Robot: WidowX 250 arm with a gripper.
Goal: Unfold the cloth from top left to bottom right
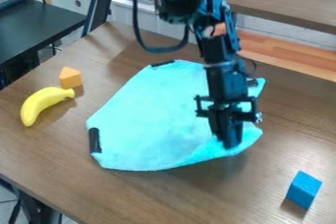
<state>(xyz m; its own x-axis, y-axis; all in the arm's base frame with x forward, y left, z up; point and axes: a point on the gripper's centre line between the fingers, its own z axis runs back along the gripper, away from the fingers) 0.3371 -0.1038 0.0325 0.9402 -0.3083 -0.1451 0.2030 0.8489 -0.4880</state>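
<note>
At the left of the table (46, 154) I have the yellow banana (41, 104), with the orange wedge (70, 77) just beside its upper end, both apart from my work. Rightward lies the cloth (148, 115), mostly spread, with a dark patch (95, 140) at its left edge and its lower right side rounded in rather than drawn out to a corner. Over that side my gripper (228, 146) hangs pointing down, its tip at the fabric; from here I cannot tell how far open it is, or whether it has hold of any cloth. I judge I am at the late step, opening the bottom right. Next I need a sure pinch on that edge, then a low, gentle pull outward, stopping short of the blue block (304, 189) at far right.
</note>
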